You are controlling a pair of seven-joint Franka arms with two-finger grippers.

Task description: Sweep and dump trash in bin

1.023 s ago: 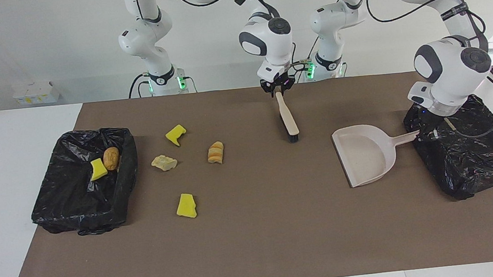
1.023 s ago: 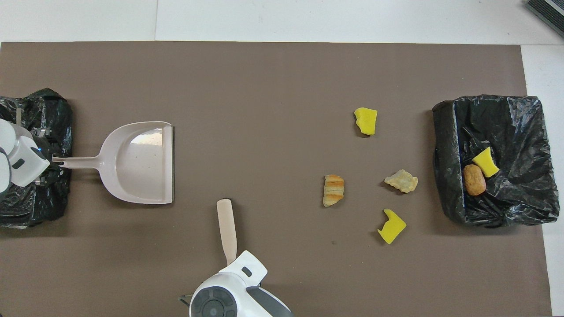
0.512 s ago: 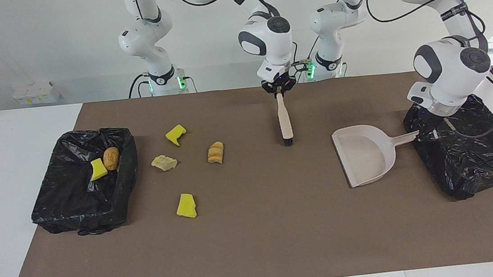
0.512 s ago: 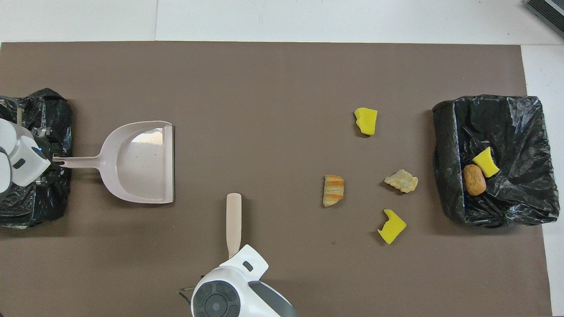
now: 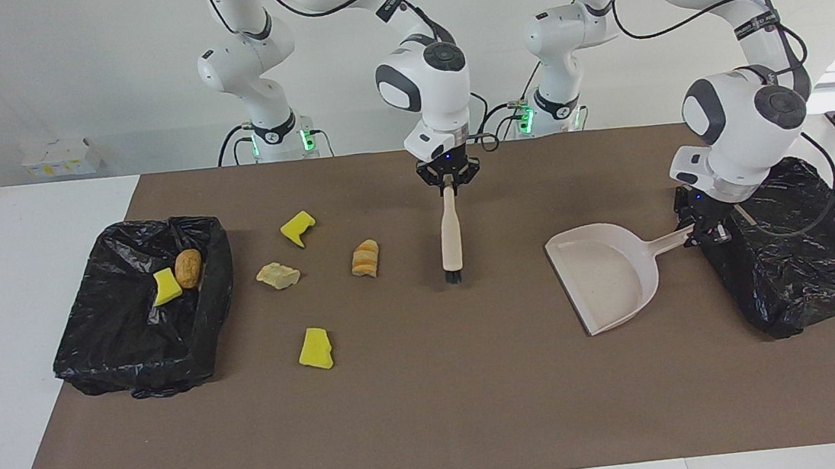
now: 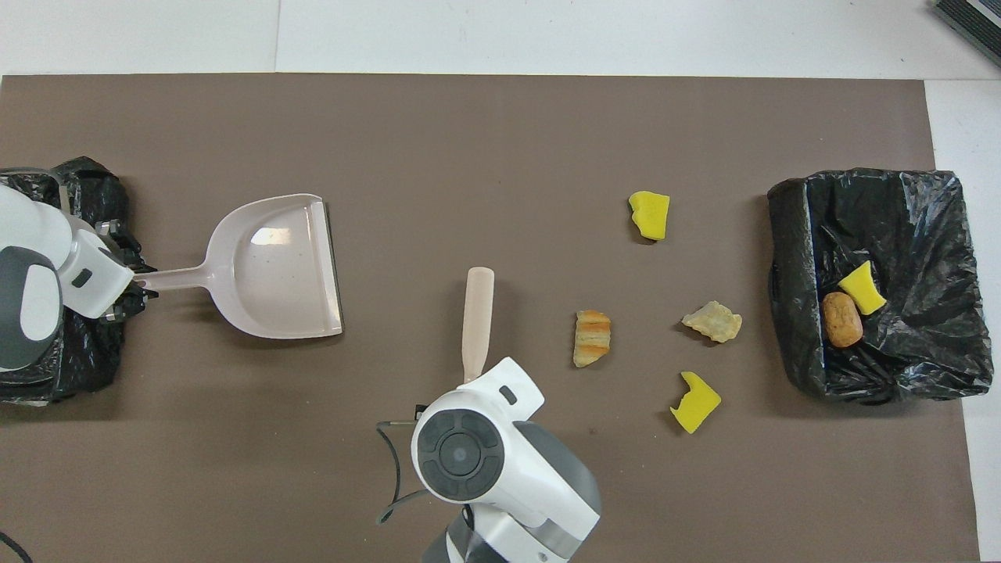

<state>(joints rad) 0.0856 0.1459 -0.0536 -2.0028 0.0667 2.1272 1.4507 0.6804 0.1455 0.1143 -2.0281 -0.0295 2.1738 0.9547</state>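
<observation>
My right gripper [image 5: 447, 180] is shut on the top of the beige-handled brush [image 5: 449, 231], which hangs bristles-down over the mat's middle; the wrist covers the grip from overhead, where the brush [image 6: 477, 320] shows. My left gripper [image 5: 702, 228] is shut on the handle of the beige dustpan [image 5: 605, 274], seen overhead too [image 6: 274, 266]. On the mat lie a striped roll [image 5: 365, 259], a pale lump [image 5: 278, 275] and two yellow sponge chunks [image 5: 298, 227] [image 5: 316, 348]. A brown roll [image 5: 188, 267] and a yellow sponge [image 5: 166, 286] lie in the black-lined bin [image 5: 217, 300].
A second black-bagged bin [image 5: 804, 274] stands at the left arm's end of the table, just under the left gripper's wrist. The brown mat [image 5: 435, 417] covers most of the white table. Small white boxes [image 5: 59, 157] sit off the mat near the robots.
The right gripper has carried the brush toward the trash and straightened it. The left gripper has moved the dustpan toward the mat's middle and turned it a little.
</observation>
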